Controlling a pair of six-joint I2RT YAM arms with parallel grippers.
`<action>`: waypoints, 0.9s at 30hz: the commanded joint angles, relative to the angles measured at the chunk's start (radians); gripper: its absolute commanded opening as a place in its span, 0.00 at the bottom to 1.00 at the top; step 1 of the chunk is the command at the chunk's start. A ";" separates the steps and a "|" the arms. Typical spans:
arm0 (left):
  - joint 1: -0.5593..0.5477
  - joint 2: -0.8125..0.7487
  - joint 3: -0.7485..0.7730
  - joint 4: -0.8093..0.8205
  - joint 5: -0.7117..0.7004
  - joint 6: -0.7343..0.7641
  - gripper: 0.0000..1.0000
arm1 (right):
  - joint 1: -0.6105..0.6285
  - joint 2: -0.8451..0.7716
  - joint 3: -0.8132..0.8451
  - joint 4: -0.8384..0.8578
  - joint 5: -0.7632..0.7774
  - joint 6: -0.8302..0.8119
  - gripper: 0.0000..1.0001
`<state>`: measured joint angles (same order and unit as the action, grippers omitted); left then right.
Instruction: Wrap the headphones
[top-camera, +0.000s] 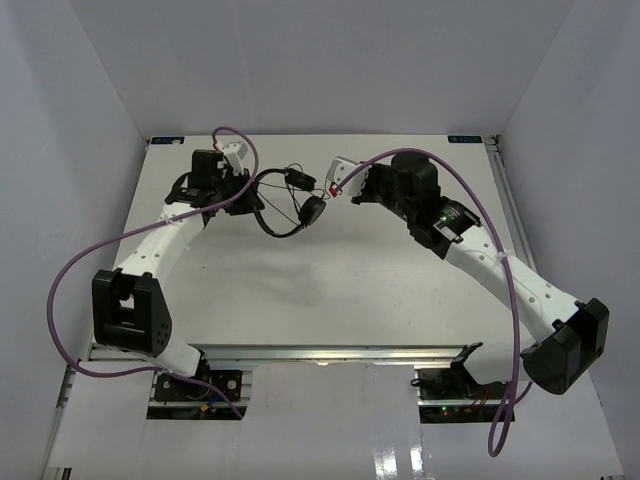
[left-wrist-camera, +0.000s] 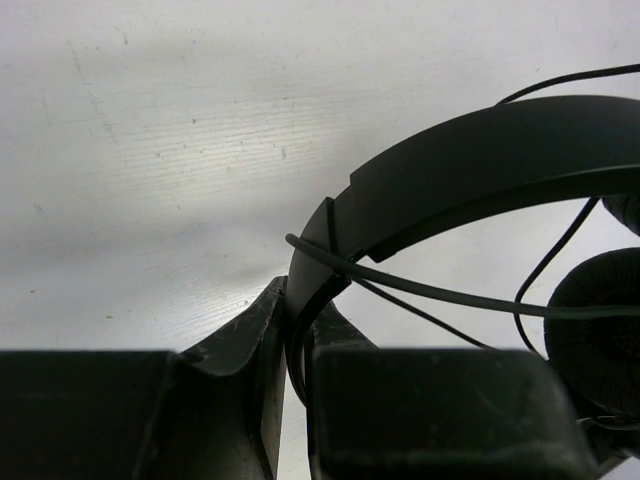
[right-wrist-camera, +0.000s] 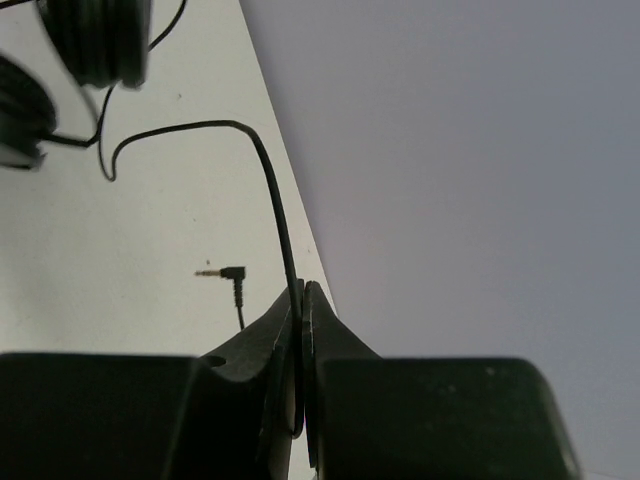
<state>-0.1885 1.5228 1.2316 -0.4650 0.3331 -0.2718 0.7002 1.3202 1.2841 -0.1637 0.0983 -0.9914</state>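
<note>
The black headphones (top-camera: 283, 207) are at the back middle of the table, headband to the left, two earcups (top-camera: 312, 210) to the right. My left gripper (top-camera: 244, 196) is shut on the headband (left-wrist-camera: 470, 170), which curves up out of the jaws in the left wrist view, with one earcup (left-wrist-camera: 600, 330) at the right. The thin black cord (left-wrist-camera: 450, 297) crosses over the headband. My right gripper (top-camera: 333, 188) is shut on the cord (right-wrist-camera: 275, 200), just right of the earcups (right-wrist-camera: 95, 40). The cord's angled jack plug (right-wrist-camera: 228, 273) hangs free beside the right fingers.
The white table (top-camera: 330, 290) is walled by grey panels at the back and both sides. Thick purple robot cables (top-camera: 70, 290) loop along each arm. In the right wrist view the grey wall (right-wrist-camera: 470, 170) stands close behind the table's edge.
</note>
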 joint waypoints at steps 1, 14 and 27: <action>0.067 -0.075 0.035 0.066 0.152 -0.107 0.00 | -0.002 -0.050 -0.036 -0.088 -0.177 0.045 0.08; 0.184 0.004 0.160 0.099 0.105 -0.290 0.00 | 0.025 -0.092 -0.035 -0.274 -0.370 -0.008 0.08; 0.173 0.162 0.216 0.129 -0.007 -0.334 0.00 | 0.268 0.081 0.248 -0.346 -0.284 -0.081 0.08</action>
<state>-0.0043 1.6681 1.4071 -0.3847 0.3601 -0.5722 0.8944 1.3415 1.4053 -0.5052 -0.2298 -1.0294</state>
